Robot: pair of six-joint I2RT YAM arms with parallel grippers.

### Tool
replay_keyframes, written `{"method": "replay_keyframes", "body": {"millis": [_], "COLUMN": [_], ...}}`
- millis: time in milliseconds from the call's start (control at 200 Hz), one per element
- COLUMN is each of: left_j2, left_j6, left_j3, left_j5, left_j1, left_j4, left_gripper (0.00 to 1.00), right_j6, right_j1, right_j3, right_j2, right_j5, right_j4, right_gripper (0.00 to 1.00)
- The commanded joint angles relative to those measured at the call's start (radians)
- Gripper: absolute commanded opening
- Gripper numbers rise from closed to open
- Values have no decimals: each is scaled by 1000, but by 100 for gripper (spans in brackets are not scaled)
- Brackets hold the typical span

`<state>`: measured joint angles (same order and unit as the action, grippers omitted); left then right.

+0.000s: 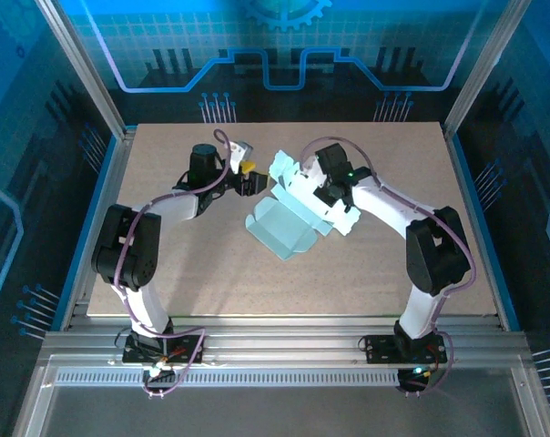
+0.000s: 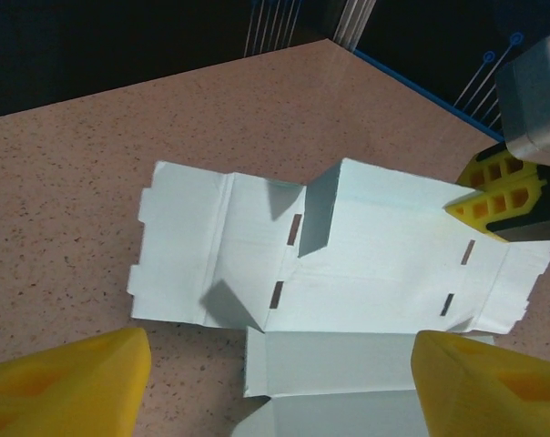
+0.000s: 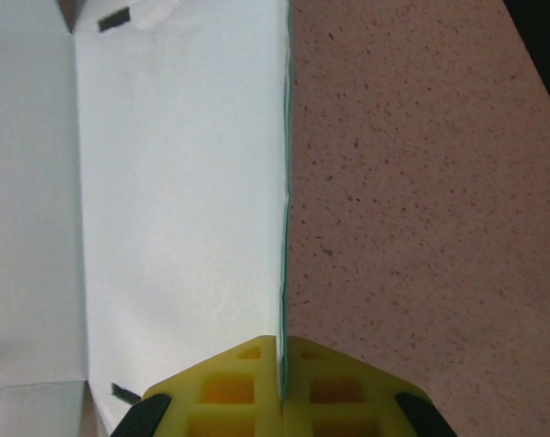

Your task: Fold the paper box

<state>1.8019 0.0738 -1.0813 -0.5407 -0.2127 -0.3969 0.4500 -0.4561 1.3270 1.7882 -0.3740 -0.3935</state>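
Pinching an edge suits the box (image 1: pixel 284 232), light floppy card: right gripper (image 3: pixel 280 364) clamps one; left gripper (image 2: pixel 275 369) hangs open.

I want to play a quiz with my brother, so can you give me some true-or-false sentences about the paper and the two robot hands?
1. The paper box is already folded shut. False: it is still a spread-out sheet, with a flap or two standing up.
2. The right hand pinches one edge of the paper box. True.
3. The left hand is squeezing the paper. False: its yellow fingers are spread apart above the sheet and hold nothing.
4. The paper box lies on a speckled brownish table. True.
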Motion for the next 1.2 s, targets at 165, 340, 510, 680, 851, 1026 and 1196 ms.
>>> {"method": "replay_keyframes", "body": {"millis": [165,340,510,680,851,1026,1196], "left_j2": [0,33,64,144,223,284,281], "left_j6": [-112,-215,-250,-257,-240,-254,-294], "left_j3": [-5,-65,-115,-239,-352,-481,-467], "left_j5": [181,295,332,312,325,295,289], "left_j1": [7,28,60,80,104,153,164], "left_j4": [-14,80,146,324,450,590,631], "left_gripper": [99,99,99,99,99,99,99], "right_j6": [157,280,378,468,546,676,717], "right_j1": [-52,-73,-87,-116,-151,-195,-240], "right_j3": [-153,-238,-277,-324,-374,-439,-486], "right_j2": [-92,-101,-65,-47,-54,-6,26], "right_j5": [-178,-267,-338,-393,-357,-362,-370], "right_j4": [282,457,566,748,835,1027,1146], "right_gripper": [0,0,0,0,0,0,0]}}
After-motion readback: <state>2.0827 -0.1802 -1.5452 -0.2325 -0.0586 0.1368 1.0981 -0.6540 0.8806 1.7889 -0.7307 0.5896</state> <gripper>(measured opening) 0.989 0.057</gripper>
